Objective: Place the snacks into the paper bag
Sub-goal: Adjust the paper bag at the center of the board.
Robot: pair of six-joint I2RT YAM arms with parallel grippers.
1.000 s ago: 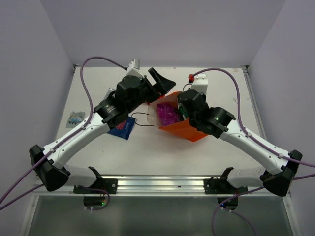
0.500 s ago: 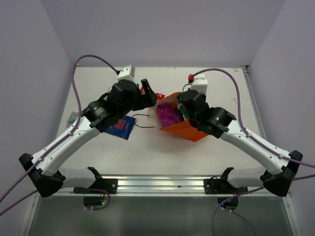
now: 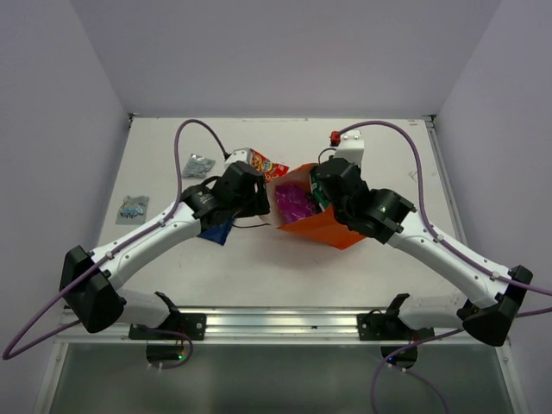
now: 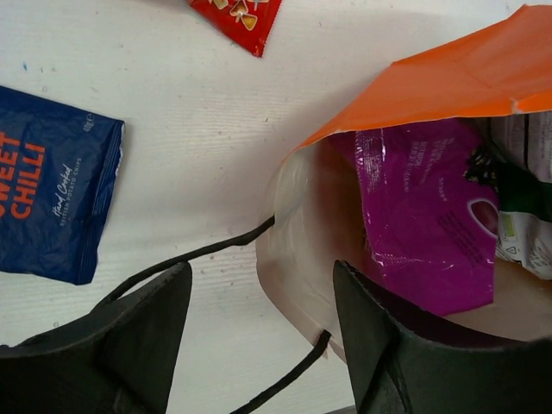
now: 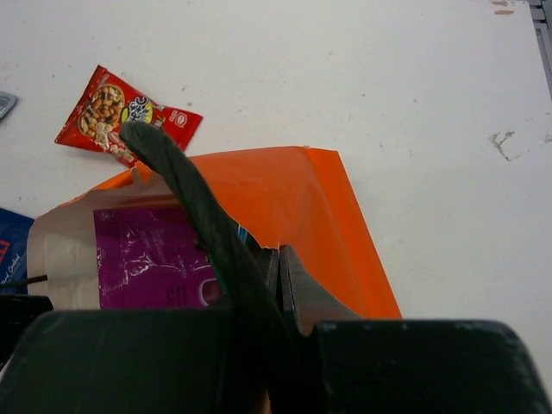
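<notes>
The paper bag (image 3: 326,226) lies on its side mid-desk (image 3: 259,267), mouth facing left. The right jaws are pinched shut on its upper edge. Over at the mouth the left jaws stand apart, gripping nothing, with the pale lip and a black cord handle (image 4: 185,259) between them. Inside sit the magenta packet (image 4: 423,224) and the green-and-white packet (image 4: 528,220). The red packet (image 3: 266,164) and the dark blue packet (image 4: 52,207) lie outside on the desk.
</notes>
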